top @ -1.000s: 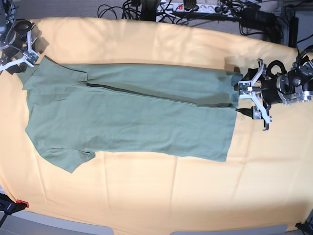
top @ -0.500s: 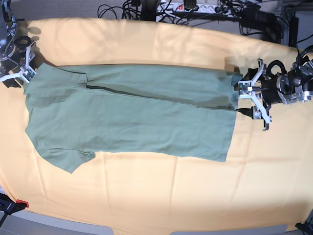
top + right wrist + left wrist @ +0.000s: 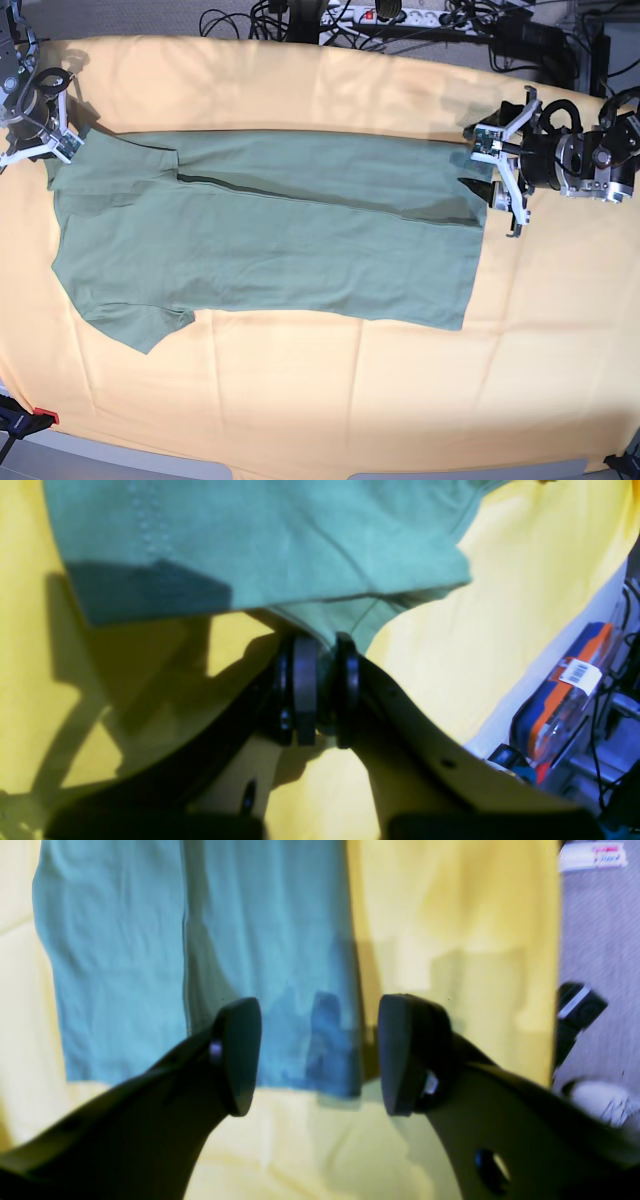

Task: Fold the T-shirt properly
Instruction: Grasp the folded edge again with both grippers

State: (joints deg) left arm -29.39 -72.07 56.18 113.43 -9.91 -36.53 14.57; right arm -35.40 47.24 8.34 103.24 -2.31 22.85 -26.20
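Note:
The sage-green T-shirt [image 3: 270, 240] lies flat on the yellow-orange cloth [image 3: 300, 400], its far long side folded over onto the body. My right gripper [image 3: 60, 148] is at the shirt's far left corner by the sleeve. The right wrist view shows this gripper [image 3: 325, 680] shut on a pinch of the T-shirt's [image 3: 280, 540] edge. My left gripper [image 3: 500, 180] stands open at the far corner of the hem on the right. In the left wrist view, the left gripper [image 3: 320, 1055] straddles the hem corner of the T-shirt [image 3: 125, 965] with nothing held.
Cables and a power strip [image 3: 400, 15] lie behind the table's far edge. An orange and blue box [image 3: 560, 690] sits off the table beside my right arm. A red-tipped clamp [image 3: 40, 415] is at the front left corner.
My right gripper has closed on the shirt's far left corner. My left gripper has shifted toward the far edge and turned, still open at the hem.

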